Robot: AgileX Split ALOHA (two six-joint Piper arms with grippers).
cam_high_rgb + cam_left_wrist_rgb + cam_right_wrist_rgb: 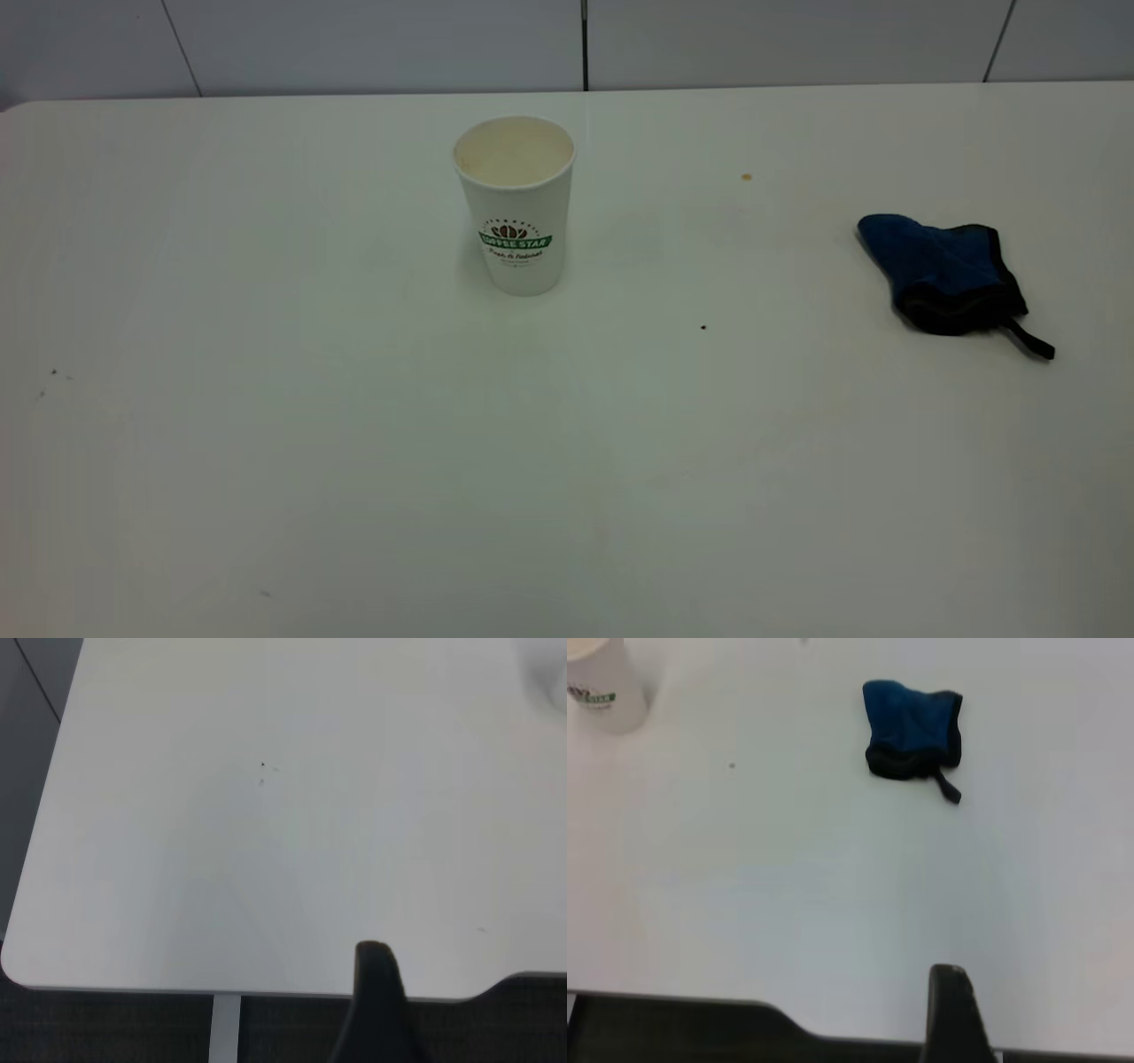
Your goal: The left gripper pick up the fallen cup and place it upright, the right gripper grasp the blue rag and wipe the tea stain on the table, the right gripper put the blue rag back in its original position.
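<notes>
The cup [516, 204] stands upright on the white table [354, 443], slightly left of centre, its green logo facing the exterior camera; it also shows in the right wrist view [594, 691]. The blue rag [943, 270] lies crumpled at the right, loop tag trailing toward the front [914, 731]. No tea stain shows in any view. Neither arm appears in the exterior view. Only a dark tip of the left gripper [376, 992] shows, at the table's near left edge. A dark tip of the right gripper [950, 1010] sits at the near right edge, well short of the rag.
A tiny brown speck [747, 177] and a black speck [703, 327] mark the table between cup and rag. Grey wall panels [372, 40] rise behind the far edge. A rounded table corner [18, 966] and a white leg [226, 1028] show over dark floor.
</notes>
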